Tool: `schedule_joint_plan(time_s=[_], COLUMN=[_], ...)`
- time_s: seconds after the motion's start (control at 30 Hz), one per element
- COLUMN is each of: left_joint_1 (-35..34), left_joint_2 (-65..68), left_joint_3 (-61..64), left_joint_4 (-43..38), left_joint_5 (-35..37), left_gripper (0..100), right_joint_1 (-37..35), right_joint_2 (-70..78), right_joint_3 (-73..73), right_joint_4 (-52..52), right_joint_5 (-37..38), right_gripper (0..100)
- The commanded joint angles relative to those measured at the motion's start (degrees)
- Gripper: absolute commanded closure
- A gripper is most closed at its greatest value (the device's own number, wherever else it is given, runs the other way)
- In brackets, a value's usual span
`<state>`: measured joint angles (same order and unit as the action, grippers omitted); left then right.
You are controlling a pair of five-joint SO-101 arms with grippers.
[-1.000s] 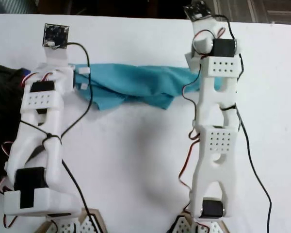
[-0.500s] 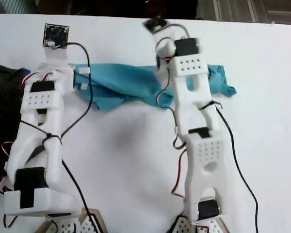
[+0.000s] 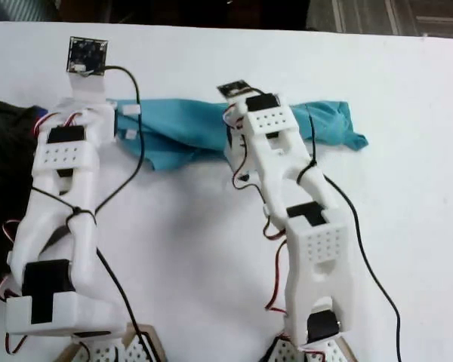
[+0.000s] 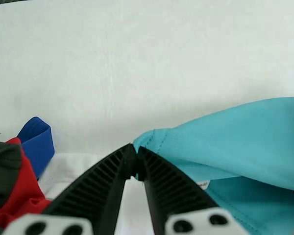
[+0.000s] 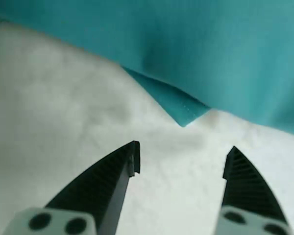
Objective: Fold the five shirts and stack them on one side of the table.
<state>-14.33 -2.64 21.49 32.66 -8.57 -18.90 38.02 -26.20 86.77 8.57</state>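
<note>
- Pile (image 3: 1, 143): dark, red and blue garments lie bunched at the left edge of the table (image 3: 196, 249), just beside the left arm. I judge these to be shirts waiting their turn; none reads as folded.
- Left gripper (image 4: 134, 156): the jaws are closed on the left end of the shirt (image 3: 189, 128), with a corner of teal hem pinched between the tips, low over the table.
- Shirt: it lies as a long, crumpled band across the far part of the table. It runs from the left gripper, under the right arm, to a loose right end. It is not flat.
- Right gripper (image 5: 183, 151): the jaws stand wide apart and hold nothing. It hovers over bare table, just short of the shirt's near edge, where a hem point (image 5: 188, 115) juts toward it.
- Step in hand: I judge this to be spreading the shirt ahead of its first fold, so the task is at an early stage.
- Next move: I would advance the right gripper onto the hem point and close on it. I would then draw away from the left gripper to tension the cloth.
</note>
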Motion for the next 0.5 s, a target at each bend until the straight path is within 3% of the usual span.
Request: schedule_joint_plan(time_s=[0.0, 0.47], left_joint_1=[0.3, 0.1], left_joint_2=[-0.4, -0.4], left_joint_3=[-2.9, -3.0], left_joint_4=[0.2, 0.2], left_joint_5=[0.6, 0.7], left_gripper=[97, 97], right_joint_1=[-0.6, -0.5], right_joint_2=[1.5, 13.8], right_joint_3=[-7.6, -21.6], right_joint_4=[-0.1, 2.9], right_joint_5=[-0.5, -0.6], right_gripper=[72.3, 72.3])
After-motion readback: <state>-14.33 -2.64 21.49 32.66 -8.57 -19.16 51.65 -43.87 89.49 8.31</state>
